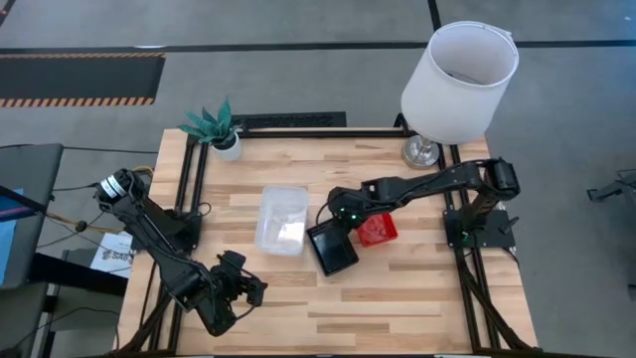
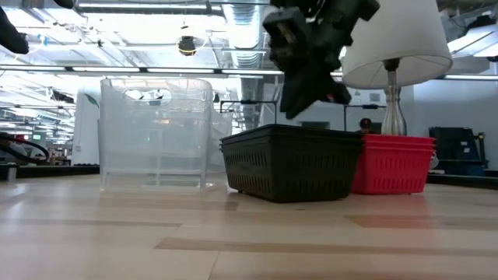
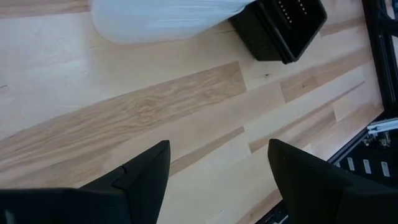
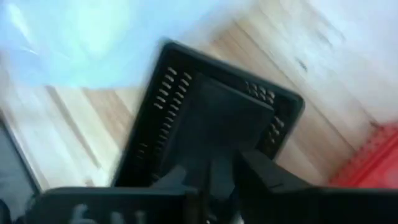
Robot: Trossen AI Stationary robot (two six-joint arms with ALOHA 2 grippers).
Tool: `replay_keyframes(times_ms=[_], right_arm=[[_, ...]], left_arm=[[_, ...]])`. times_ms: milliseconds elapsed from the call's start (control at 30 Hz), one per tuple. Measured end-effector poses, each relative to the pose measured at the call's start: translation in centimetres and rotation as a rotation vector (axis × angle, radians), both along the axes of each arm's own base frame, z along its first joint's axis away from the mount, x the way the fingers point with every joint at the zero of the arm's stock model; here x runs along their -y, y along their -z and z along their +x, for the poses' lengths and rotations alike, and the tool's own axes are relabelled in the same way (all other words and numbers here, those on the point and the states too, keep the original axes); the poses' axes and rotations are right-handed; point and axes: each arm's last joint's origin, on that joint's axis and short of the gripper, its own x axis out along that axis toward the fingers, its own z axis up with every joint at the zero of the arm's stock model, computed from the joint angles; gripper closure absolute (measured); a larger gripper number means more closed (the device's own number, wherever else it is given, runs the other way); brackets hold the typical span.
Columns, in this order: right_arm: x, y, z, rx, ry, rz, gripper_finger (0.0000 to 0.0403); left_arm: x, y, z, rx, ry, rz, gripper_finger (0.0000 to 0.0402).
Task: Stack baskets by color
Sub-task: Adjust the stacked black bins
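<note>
Nearest to us in the low view is the wooden table, its pale planks filling the lower half of that frame, and on it we count three groups of baskets. Going by size, the white lampshade comes first, sitting at the upper right of the high view on its metal base beside the table's rail.

Next is the clear basket stack, at the centre of the high view and at the left of the low view, where it stands tallest of the three. Just right of it lies the black basket, turned at an angle, its rim up. Behind that and to its right is the red basket stack, touching or nearly touching the black one (we cannot tell which).

We see the right gripper hanging just above the black basket's far edge, its arm reaching in from the right side of the high view. In its wrist view its fingers stand close together with only a narrow gap, gripping nothing that we can make out.

Waiting at the lower left of the high view is the left gripper, released, its fingers spread wide over bare wood.

Smallest is the potted plant, upper left of the table.
</note>
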Motion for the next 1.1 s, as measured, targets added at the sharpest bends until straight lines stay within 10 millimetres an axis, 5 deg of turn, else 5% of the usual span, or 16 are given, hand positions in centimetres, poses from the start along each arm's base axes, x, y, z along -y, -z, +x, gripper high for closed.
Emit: replay_keyframes(times_ms=[200, 367, 1100], right_arm=[[0.4, 3.6, 1.3, -0.084, -0.062, 0.081, 0.0393], [0.3, 5.2, 2.2, -0.137, -0.071, 0.083, 0.0387], [5.6, 4.4, 2.6, -0.135, 0.269, -0.004, 0.0396]], left_arm=[[0.0, 0.0, 0.0, -0.001, -0.005, -0.003, 0.0144], [-0.2, 0.0, 0.1, -0.002, -0.021, -0.008, 0.0144], [-0.8, 0.0, 0.7, 0.0, -0.051, -0.007, 0.0144]])
